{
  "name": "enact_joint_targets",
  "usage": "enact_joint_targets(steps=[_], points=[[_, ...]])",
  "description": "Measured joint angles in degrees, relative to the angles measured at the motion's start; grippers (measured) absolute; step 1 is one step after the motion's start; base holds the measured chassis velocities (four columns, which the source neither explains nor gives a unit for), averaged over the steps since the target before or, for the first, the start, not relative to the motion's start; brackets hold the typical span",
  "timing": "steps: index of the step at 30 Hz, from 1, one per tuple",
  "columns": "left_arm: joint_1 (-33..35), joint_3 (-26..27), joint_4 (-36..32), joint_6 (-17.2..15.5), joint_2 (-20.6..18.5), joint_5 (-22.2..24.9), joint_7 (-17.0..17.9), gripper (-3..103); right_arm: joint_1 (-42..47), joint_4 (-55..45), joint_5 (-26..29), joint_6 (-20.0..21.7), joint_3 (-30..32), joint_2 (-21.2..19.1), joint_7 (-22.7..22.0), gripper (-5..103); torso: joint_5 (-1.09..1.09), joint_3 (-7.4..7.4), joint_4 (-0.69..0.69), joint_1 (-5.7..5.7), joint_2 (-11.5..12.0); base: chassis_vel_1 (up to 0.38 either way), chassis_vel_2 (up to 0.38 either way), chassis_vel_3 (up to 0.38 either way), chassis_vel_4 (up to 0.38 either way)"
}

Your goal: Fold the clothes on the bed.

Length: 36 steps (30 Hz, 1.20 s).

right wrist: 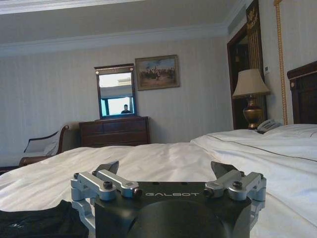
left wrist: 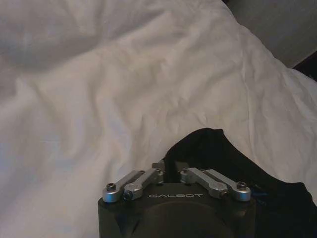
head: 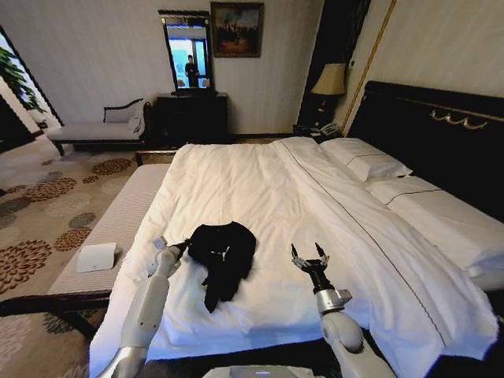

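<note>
The clothes (head: 224, 252), one crumpled black garment, lie on the white bed (head: 260, 181) near its front edge. My left gripper (head: 183, 247) is at the garment's left edge. In the left wrist view its fingers (left wrist: 157, 166) are drawn together on the black fabric (left wrist: 223, 163) over the duvet (left wrist: 124, 89). My right gripper (head: 309, 253) stands open and empty just right of the clothes, fingers pointing forward. In the right wrist view its jaws are wide apart (right wrist: 166, 168), with a dark corner of fabric (right wrist: 34, 223) low beside it.
A striped bench (head: 118, 220) runs along the bed's left side with a white flat object (head: 97, 257) on it. Pillows (head: 366, 157) and the dark headboard (head: 441, 126) are at the right. A chaise (head: 94, 130), dresser (head: 191, 118) and lamp (head: 331, 80) stand behind.
</note>
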<state>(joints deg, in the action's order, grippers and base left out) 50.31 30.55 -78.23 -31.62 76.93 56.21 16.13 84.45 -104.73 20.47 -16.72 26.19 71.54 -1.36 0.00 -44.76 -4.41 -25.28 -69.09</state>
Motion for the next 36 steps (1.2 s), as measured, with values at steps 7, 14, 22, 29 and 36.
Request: enact_joint_targets(steps=[7, 14, 22, 29, 36], points=[[-0.2, 0.0, 0.5, 0.2, 0.6, -0.4, 0.0, 19, 0.4, 0.0, -0.2, -0.2, 0.1, 0.0, 0.1, 100, 0.0, 0.0, 0.0, 0.0, 0.0, 0.0, 0.0, 0.0, 0.0], [-0.2, 0.0, 0.6, 0.2, 1.2, -0.6, 0.0, 14, 0.5, 0.2, -0.4, -0.4, 0.1, 0.2, 0.1, 100, 0.0, 0.0, 0.0, 0.0, 0.0, 0.0, 0.0, 0.0, 0.0], [0.0, 0.4, 0.6, 0.1, 1.1, -0.2, 0.0, 11, 0.6, 0.6, -0.9, -0.6, 0.0, 0.5, 0.2, 100, 0.0, 0.0, 0.0, 0.0, 0.0, 0.0, 0.0, 0.0, 0.0], [0.7, 1.0, 0.0, 0.0, 1.2, -0.1, -0.1, 32, 0.6, 0.7, -1.1, -0.7, -0.1, 0.6, 0.2, 100, 0.0, 0.0, 0.0, 0.0, 0.0, 0.0, 0.0, 0.0, 0.0], [1.0, 1.2, 0.0, 0.1, 1.3, 0.0, -0.2, 59, 0.6, 0.9, -1.5, -0.7, -0.2, 0.9, 0.3, 100, 0.0, 0.0, 0.0, 0.0, 0.0, 0.0, 0.0, 0.0, 0.0]])
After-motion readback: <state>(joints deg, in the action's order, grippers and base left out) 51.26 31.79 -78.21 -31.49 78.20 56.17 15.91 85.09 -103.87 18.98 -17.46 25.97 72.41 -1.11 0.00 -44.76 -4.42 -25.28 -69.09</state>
